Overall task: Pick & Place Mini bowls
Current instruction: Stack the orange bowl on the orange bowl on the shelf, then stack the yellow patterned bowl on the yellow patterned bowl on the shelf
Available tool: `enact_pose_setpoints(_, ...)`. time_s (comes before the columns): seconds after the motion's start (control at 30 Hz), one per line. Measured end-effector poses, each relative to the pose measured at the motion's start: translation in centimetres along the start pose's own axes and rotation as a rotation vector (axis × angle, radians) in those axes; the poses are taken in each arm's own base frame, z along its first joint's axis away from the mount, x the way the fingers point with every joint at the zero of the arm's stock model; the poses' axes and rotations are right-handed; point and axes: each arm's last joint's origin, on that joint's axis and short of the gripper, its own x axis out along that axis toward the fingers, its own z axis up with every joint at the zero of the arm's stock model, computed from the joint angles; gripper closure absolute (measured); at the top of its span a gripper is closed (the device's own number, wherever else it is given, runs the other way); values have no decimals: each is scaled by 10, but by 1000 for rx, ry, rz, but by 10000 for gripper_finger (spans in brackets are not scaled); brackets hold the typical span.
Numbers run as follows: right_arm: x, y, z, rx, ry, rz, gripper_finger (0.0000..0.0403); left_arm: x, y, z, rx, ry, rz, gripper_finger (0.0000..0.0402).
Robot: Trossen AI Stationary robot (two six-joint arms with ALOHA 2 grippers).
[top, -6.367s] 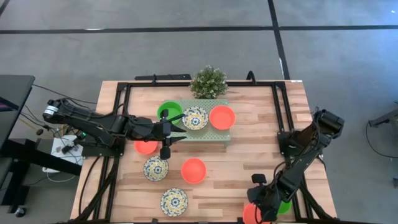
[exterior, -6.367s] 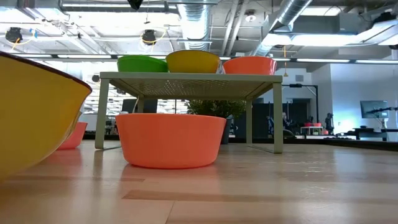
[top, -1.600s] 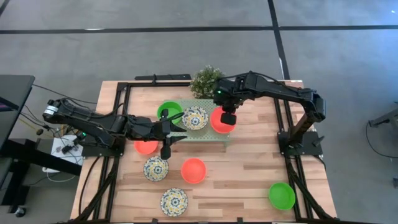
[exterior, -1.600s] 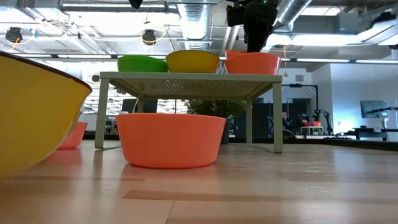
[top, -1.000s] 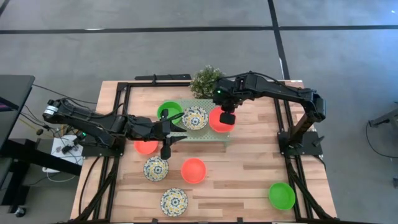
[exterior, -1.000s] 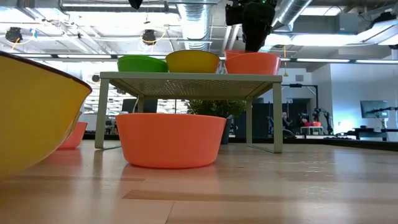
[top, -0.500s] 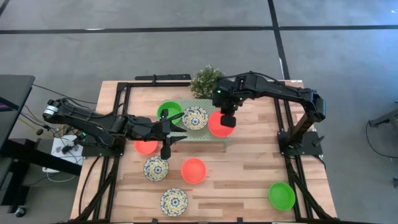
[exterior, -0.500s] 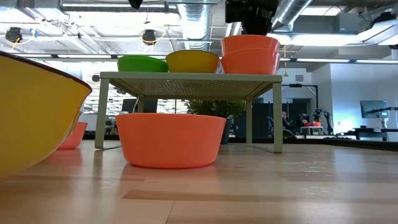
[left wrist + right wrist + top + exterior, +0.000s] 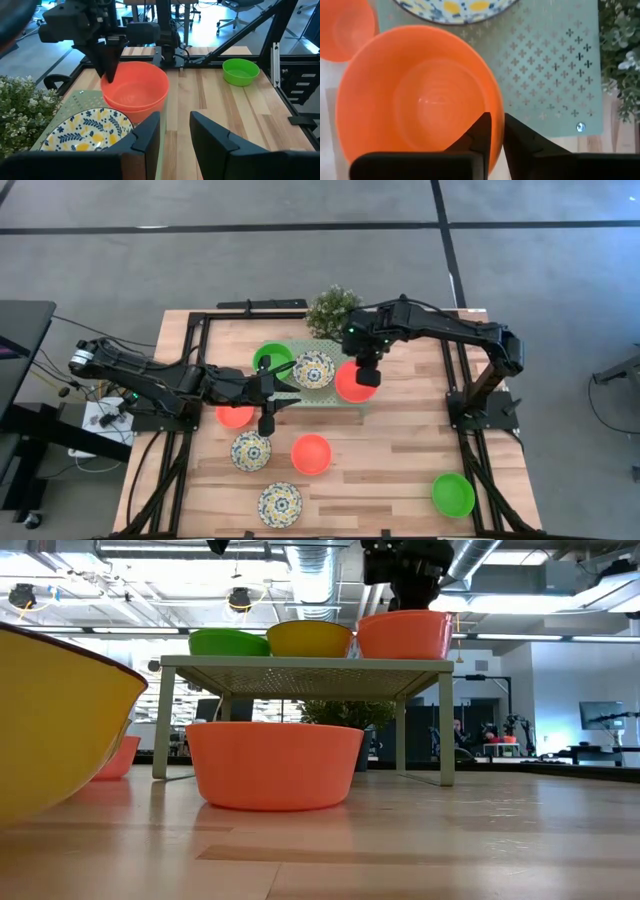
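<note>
My right gripper (image 9: 367, 374) (image 9: 497, 136) is over the right end of the pale green platform (image 9: 330, 398), shut on an orange-red mini bowl (image 9: 350, 382) (image 9: 404, 634). In the left wrist view a second orange-red bowl's rim (image 9: 150, 107) shows just under the held bowl (image 9: 134, 87). A green bowl (image 9: 271, 360) and a patterned bowl (image 9: 313, 370) stand on the platform. My left gripper (image 9: 285, 380) (image 9: 175, 132) hovers open at the platform's near-left side. My right gripper holds the orange-red bowl by its rim (image 9: 495, 107) on the side toward the table's right. One finger (image 9: 481, 132) is inside the bowl and one (image 9: 520, 137) outside, coming from above and pointing down. The bowl is tilted; whether it rests in the bowl beneath, I cannot tell.
On the table stand two orange-red bowls (image 9: 235, 417) (image 9: 311, 452), two patterned bowls (image 9: 251, 450) (image 9: 280, 503) and a green bowl (image 9: 452, 493) near the right corner. A bushy plant (image 9: 335, 310) stands behind the platform. Black frame rails (image 9: 455, 370) run along the table's sides.
My right gripper raised the orange-red bowl from the table's near-right corner and carried it to the platform, over the second orange-red bowl. The bowl now sits tilted at the platform's right end.
</note>
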Motion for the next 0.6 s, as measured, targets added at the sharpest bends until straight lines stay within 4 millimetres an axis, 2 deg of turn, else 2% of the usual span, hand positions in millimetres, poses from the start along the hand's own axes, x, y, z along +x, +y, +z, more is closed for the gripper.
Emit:
enact_pose_setpoints(0.37,-5,-1,2,-2,-51,-11,339,0,0,0,0,0,0,294)
enact_pose_setpoints(0.47,-14,3,1,-8,-43,-7,339,0,0,0,0,0,0,294)
enact_pose_setpoints(0.6,-37,11,1,30,-23,5,339,2,-1,-6,5,16,-15,294)
